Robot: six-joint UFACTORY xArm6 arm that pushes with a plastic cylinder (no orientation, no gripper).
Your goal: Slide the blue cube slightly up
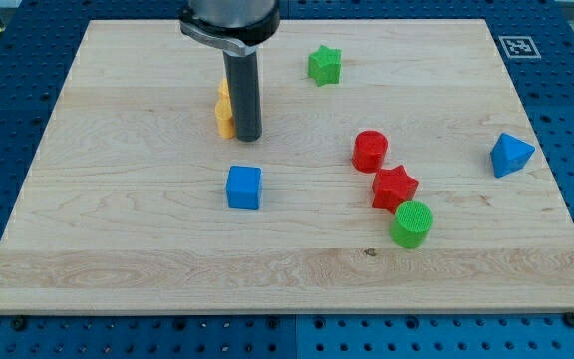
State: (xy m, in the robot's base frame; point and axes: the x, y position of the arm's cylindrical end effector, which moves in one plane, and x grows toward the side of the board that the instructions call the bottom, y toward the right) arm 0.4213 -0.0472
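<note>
The blue cube (244,187) sits on the wooden board (118,229), left of centre and toward the view's bottom. My tip (248,137) stands above the cube in the view, a short gap away. The rod comes down from the view's top. A yellow block (224,110) is partly hidden behind the rod, just left of it; its shape is unclear.
A green star (324,65) lies near the top. A red cylinder (370,151), a red star (394,187) and a green cylinder (412,223) cluster right of centre. A blue triangular block (510,155) lies near the right edge.
</note>
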